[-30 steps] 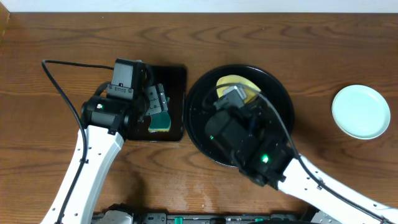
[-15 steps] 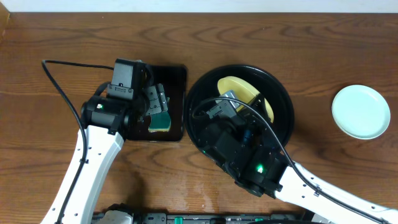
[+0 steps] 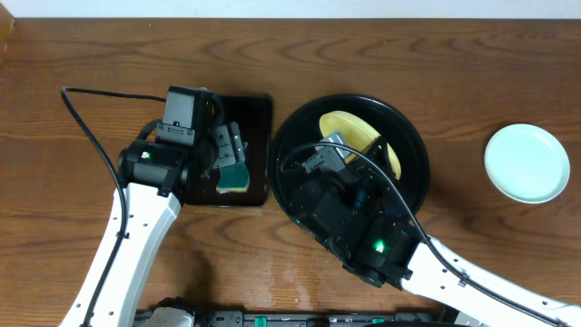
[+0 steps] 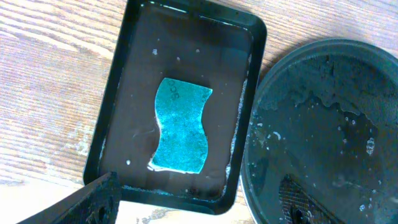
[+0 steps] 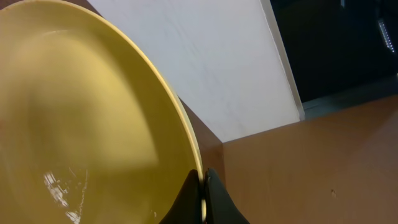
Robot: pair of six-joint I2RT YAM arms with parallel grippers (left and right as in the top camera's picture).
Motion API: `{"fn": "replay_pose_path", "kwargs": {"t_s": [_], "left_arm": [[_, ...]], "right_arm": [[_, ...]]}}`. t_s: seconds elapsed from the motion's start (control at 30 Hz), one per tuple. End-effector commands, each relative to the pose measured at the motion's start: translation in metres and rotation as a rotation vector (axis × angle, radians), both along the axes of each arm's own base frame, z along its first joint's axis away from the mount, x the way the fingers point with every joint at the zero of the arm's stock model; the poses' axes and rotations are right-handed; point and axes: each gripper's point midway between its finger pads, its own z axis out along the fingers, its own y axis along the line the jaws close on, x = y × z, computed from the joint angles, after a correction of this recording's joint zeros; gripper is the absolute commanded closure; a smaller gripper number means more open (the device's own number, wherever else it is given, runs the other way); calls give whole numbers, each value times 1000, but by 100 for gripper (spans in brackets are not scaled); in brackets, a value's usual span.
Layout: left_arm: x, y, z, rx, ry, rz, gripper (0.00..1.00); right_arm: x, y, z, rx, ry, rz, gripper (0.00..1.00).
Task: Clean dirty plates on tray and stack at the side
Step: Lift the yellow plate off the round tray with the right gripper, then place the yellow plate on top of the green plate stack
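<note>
Plate first: the pale yellow plate (image 5: 81,124) is pinched at its rim by your right gripper (image 5: 202,190), jaws clenched on it, at the 12 o'clock side of the round black tray (image 3: 413,150). Since a second ago this arm moved toward 6 o'clock and more of the plate shows. Your left gripper (image 3: 227,145) hangs released over the sponge (image 4: 180,127) in the rectangular tray (image 4: 205,50) — unchanged. A mint plate (image 3: 526,163) sits on the table at 3 o'clock.

White tubular links and bulky black joint housings make up the left arm (image 3: 136,232) and right arm (image 3: 458,270). A thin black cable (image 3: 64,91) loops from the left; a green light (image 3: 375,245) glows on the right.
</note>
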Motion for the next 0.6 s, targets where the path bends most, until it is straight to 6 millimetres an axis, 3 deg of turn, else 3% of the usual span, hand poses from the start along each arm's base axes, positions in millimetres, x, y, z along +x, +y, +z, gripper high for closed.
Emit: {"fn": "replay_pose_path", "kwargs": {"t_s": [0.0, 0.3, 0.43, 0.5, 0.57], "left_arm": [[3, 1, 8, 3, -21, -5, 18], [3, 1, 8, 4, -21, -6, 18], [3, 1, 8, 3, -21, -5, 18], [3, 1, 8, 4, -21, -6, 18], [3, 1, 8, 4, -21, -6, 18]], "right_arm": [[-3, -3, 15, 16, -44, -17, 99], [-2, -1, 16, 32, -48, -13, 99], [1, 25, -5, 142, 57, 112, 99], [4, 9, 3, 113, 5, 37, 99], [9, 0, 6, 214, -47, -22, 99]]}}
